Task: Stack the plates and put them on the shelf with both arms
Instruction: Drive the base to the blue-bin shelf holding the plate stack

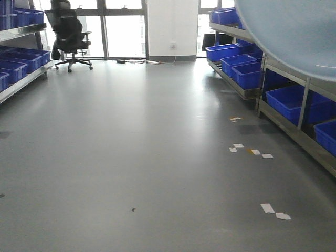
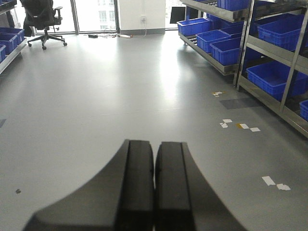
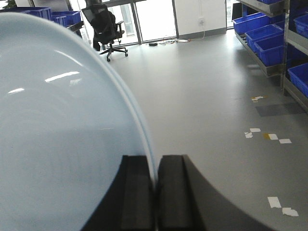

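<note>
A pale bluish-white plate [image 3: 62,120] fills the left half of the right wrist view, held on edge. My right gripper [image 3: 156,166] is shut on its rim, one finger on each face. The rim shows as two thin lines, so I cannot tell whether one plate or two stacked plates are held. The same pale disc [image 1: 294,31] covers the top right corner of the front view, in the air. My left gripper [image 2: 154,147] is shut with nothing between its pads, above bare floor. The steel shelf [image 1: 302,100] runs along the right wall.
Blue crates [image 1: 291,102] fill the right shelf's tiers [image 2: 269,48]. Another rack with blue crates [image 1: 21,63] lines the left wall. A black office chair [image 1: 68,34] stands at the far left by the windows. Grey floor with white tape scraps [image 1: 251,151] lies ahead.
</note>
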Controlling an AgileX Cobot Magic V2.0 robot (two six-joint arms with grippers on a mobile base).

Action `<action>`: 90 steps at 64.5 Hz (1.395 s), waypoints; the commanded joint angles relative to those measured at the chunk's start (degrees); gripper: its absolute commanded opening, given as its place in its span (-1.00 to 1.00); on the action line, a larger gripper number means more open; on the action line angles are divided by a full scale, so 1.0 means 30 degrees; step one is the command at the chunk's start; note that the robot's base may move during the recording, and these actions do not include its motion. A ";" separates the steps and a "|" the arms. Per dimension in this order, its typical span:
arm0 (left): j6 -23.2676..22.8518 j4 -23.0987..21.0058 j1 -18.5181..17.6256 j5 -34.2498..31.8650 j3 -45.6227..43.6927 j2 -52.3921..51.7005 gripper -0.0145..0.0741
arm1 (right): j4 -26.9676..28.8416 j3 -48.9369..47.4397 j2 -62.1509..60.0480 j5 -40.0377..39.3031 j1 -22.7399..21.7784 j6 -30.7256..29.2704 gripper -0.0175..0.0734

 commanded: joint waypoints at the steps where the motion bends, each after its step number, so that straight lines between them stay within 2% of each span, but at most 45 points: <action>1: -0.0114 -0.0153 0.0027 -0.1562 -0.0507 0.0094 -0.49 | -0.0027 -0.0616 0.0014 -0.1963 -0.0056 -0.0019 -0.49; 90: -0.0114 -0.0153 0.0027 -0.1562 -0.0507 0.0094 -0.49 | -0.0027 -0.0616 0.0014 -0.1963 -0.0056 -0.0019 -0.49</action>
